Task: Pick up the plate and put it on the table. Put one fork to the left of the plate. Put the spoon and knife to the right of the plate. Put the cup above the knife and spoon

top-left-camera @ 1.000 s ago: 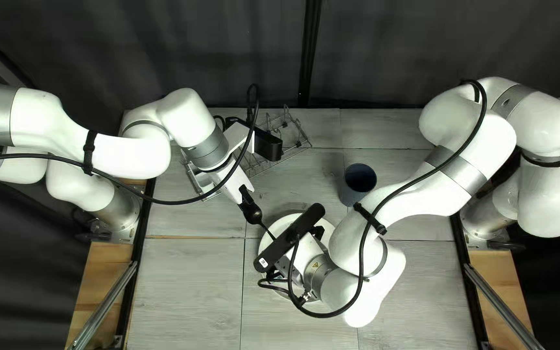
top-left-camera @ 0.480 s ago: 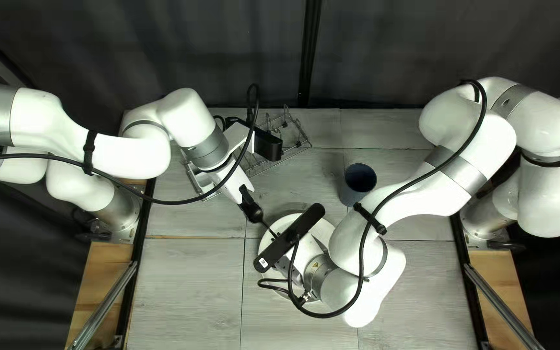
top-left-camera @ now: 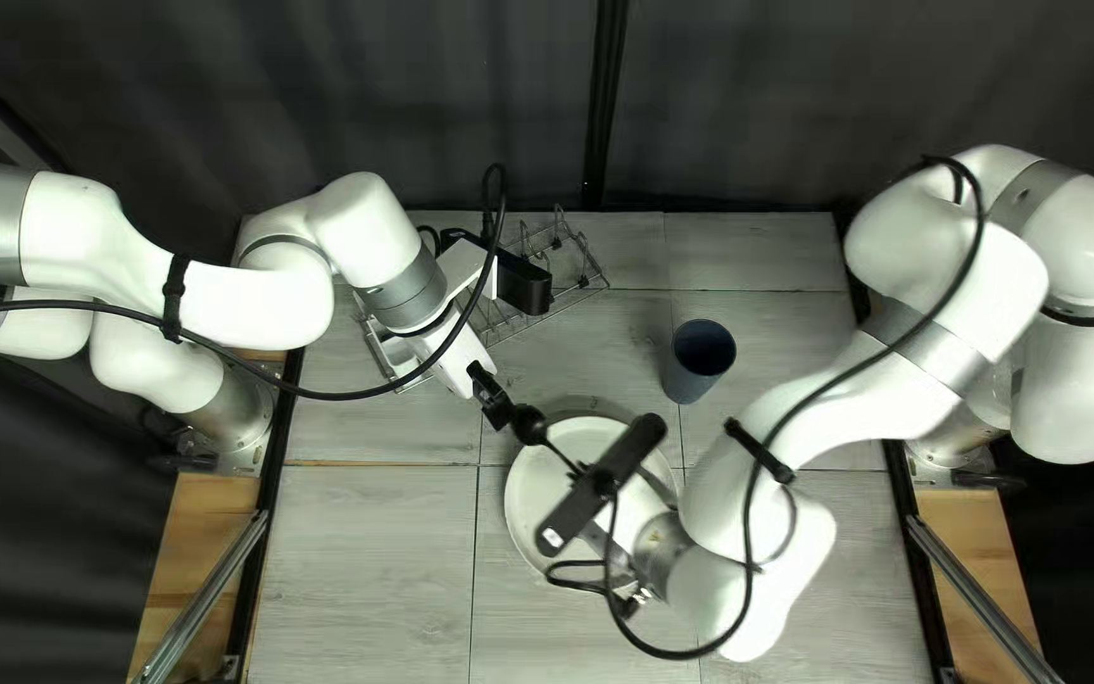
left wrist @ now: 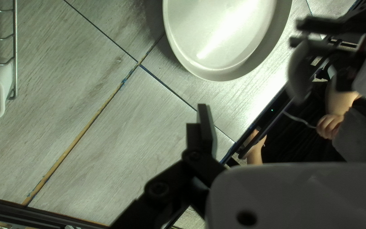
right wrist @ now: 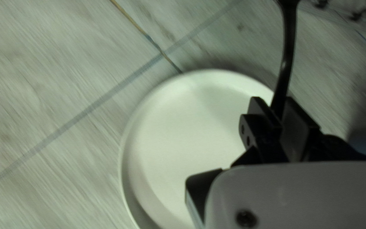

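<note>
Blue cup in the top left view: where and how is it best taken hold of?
I would grip the blue cup by its rim, end effector coming down from above, one finger inside and one outside: it stands upright, mouth open, with no visible handle.

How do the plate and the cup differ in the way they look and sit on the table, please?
The plate is white, while the cup is dark blue. The plate is wide and shallow; the cup is narrower and deep. In the top left view, the right arm hides part of the plate but leaves the cup uncovered. Both have round rims and open sides up.
</note>
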